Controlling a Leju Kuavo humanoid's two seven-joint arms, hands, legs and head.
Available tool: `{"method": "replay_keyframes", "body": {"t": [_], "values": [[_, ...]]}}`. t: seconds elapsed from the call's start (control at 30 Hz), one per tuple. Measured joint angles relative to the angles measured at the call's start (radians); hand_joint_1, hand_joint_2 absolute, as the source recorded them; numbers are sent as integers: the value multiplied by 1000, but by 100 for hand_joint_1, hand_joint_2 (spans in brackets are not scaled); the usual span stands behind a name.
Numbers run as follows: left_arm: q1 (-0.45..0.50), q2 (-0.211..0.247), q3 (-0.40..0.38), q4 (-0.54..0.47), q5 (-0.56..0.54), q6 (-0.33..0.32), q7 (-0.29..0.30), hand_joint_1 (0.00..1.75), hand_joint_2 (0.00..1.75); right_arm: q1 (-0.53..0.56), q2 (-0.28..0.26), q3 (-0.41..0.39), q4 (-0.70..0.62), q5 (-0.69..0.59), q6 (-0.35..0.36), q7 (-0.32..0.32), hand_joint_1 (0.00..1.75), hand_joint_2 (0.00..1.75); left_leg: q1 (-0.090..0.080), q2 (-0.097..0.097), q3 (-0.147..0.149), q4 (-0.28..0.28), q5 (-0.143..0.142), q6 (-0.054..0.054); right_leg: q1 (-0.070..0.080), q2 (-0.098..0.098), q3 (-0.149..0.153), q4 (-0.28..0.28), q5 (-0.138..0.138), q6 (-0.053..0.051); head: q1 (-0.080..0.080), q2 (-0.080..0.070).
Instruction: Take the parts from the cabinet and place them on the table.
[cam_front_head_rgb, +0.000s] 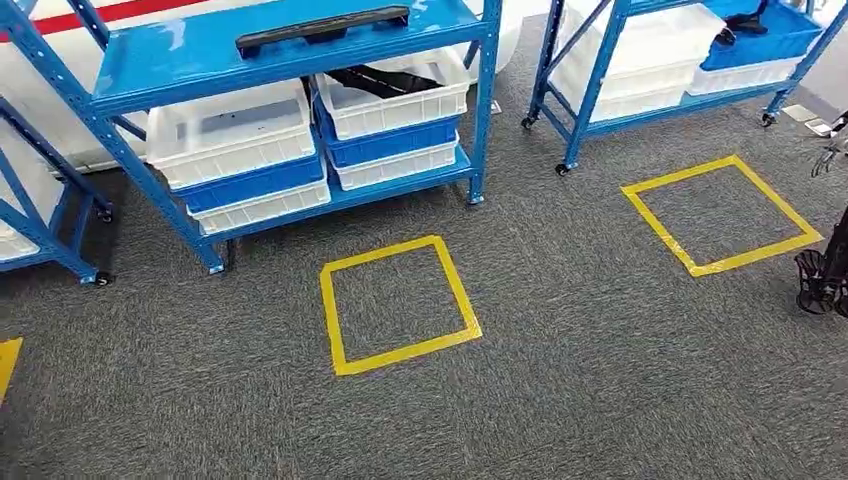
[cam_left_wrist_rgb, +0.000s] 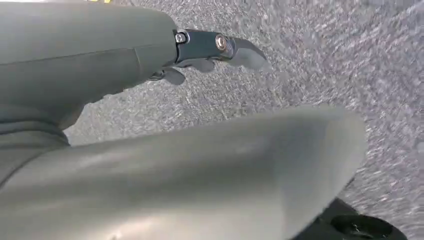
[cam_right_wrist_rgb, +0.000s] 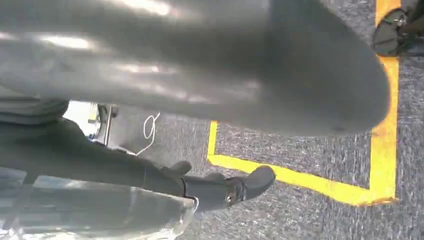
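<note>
Parts: one long black part (cam_front_head_rgb: 322, 27) is lying on the blue cabinet (cam_front_head_rgb: 140, 75) top shelf, another sitting half-hidden in a white bin (cam_front_head_rgb: 392, 100). Left hand (cam_left_wrist_rgb: 150, 115) and right hand (cam_right_wrist_rgb: 200, 100) are hanging empty, fingers apart, blurred.

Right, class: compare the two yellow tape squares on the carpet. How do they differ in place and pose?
The nearer tape square lies in front of the left blue rack; the farther tape square lies in front of the right blue rack. The nearer one sits almost straight in the head view; the farther one is turned, more like a diamond. Both are yellow outlines on grey carpet with nothing inside.
</note>
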Motion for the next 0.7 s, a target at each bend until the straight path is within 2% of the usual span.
{"method": "replay_keyframes", "body": {"t": [0.03, 0.07, 0.1, 0.13, 0.17, 0.2, 0.23, 0.27, 0.3, 0.33, 0.37, 0.4, 0.43, 0.47, 0.5, 0.53, 0.57, 0.6, 0.63, 0.67, 0.7], "values": [[0, 0, 6, 0, 3, 6, -6, 0, 0, 1, 0, 0, 0, 1, 0, 1, 0, 0, 0, 1, -26, 49, -11, 2, 4, -6, 0, 0, -2, -2, 1, 0], [0, 0, 9, 0, 8, 9, -8, 0, 0, 1, 0, 0, 0, 2, 0, 2, 0, 0, 0, 1, -28, 51, 3, 6, 7, -9, 1, 0, -4, -5, 0, 0], [0, 1, 12, 0, 12, 11, -14, 0, 0, 1, 0, 0, 0, 2, 0, 3, 0, 0, -4, 1, -9, 7, 39, 15, 13, -9, 3, 0, -9, -12, 0, 0], [1, 1, 18, 0, 18, 19, -26, 0, 0, 0, 0, 0, 0, 2, 0, 2, 0, 0, -9, 2, 31, -72, 83, 31, 18, -11, 8, -2, -15, -16, 0, 0], [0, 3, 23, -1, 19, 31, -37, 0, 0, -1, 0, 0, 0, 2, 0, 3, 0, 0, -19, 5, 78, -158, 121, 54, 22, -15, 9, -4, -18, -19, 0, 0], [-2, 11, 27, -3, 19, 46, -47, 0, 0, 0, 3, 0, 0, 4, 0, 3, 0, 0, -38, 22, 118, -229, 127, 87, 15, -19, 13, -6, -22, -23, 2, 0], [-4, 16, 30, -7, 18, 55, -52, 0, 0, 0, 15, -1, 0, 6, 2, 3, 0, 0, -40, 42, 128, -243, 104, 94, 37, -28, 17, -7, -33, -13, 14, 0], [-10, 18, 31, -10, 18, 64, -58, 0, 0, -1, 9, -2, 0, 7, 1, 3, 0, 0, -47, 42, 133, -249, 99, 87, 12, -31, 24, -13, -39, -7, 9, 0], [-11, 17, 32, -11, 18, 67, -60, 0, 0, -1, 7, -3, -1, 8, 1, 3, 0, 0, -49, 39, 135, -271, 97, 90, 23, -38, 55, -9, -26, 2, 8, 0], [-10, 22, 34, -12, 18, 71, -63, 0, 0, 2, 15, -4, 0, 7, 2, 3, 0, 0, -57, 34, 156, -287, 97, 91, 20, -42, 55, 8, -5, 24, 3, 0], [-8, 23, 35, -12, 18, 71, -64, 0, 0, -1, 8, -7, -1, 7, 2, 3, 0, 0, -39, 18, 197, -305, 103, 95, 20, -43, 51, 17, -15, 23, 1, 0], [-2, 24, 37, -12, 19, 72, -66, 0, 0, -2, 11, -8, -1, 6, 3, 3, 0, 0, -38, 18, 200, -314, 95, 93, 18, -30, 52, 41, -29, 27, 6, 0], [-3, 25, 39, -13, 18, 72, -69, 0, 0, -2, 9, -9, -1, 5, 3, 2, 0, 0, -31, 16, 212, -314, 92, 97, 17, -18, 24, 85, -50, 27, 6, -1], [-5, 24, 40, -13, 18, 72, -69, 0, 0, -3, 8, -10, -1, 5, 3, 1, 0, 0, -27, 13, 216, -314, 84, 97, 14, -10, -22, 162, -79, 22, 14, -1], [-5, 23, 41, -13, 17, 72, -71, 0, 0, -3, 6, -10, -1, 5, 3, 1, 0, 0, -24, 10, 222, -314, 76, 97, 7, -6, -78, 238, -112, 24, 11, 0], [-3, 22, 43, -13, 17, 72, -71, 0, 0, -3, 2, -11, -1, 5, 3, 1, 0, 0, -19, 5, 232, -314, 68, 89, 4, -5, -126, 294, -128, 37, 13, 0], [0, 19, 46, -13, 19, 72, -71, 0, 0, 1, 1, -12, -1, 5, 4, 1, 0, 0, -11, 0, 246, -313, 59, 79, -2, -5, -152, 305, -131, 42, 13, 0], [3, 18, 49, -13, 20, 72, -71, 0, 0, 4, -2, -13, -1, 4, 7, 1, 0, 0, -3, -4, 262, -313, 47, 66, -8, -5, -157, 275, -127, 49, 12, 0], [5, 16, 50, -13, 22, 73, -71, 0, 0, 8, -4, -14, -1, 4, 8, 1, 0, 0, 8, -7, 281, -311, 32, 53, -18, -5, -150, 218, -104, 61, 15, 0], [7, 16, 51, -13, 24, 73, -71, 0, 0, 10, -5, -16, -1, 3, 8, 1, 0, 0, 18, -10, 302, -310, 12, 39, -30, -8, -140, 142, -63, 88, 13, 0], [11, 17, 55, -13, 28, 74, -71, 0, 0, 19, -3, -17, 1, 3, 9, 0, 0, 0, 13, -9, 312, -309, -8, 21, -45, -14, -139, 70, 25, 125, 21, 0]]}}
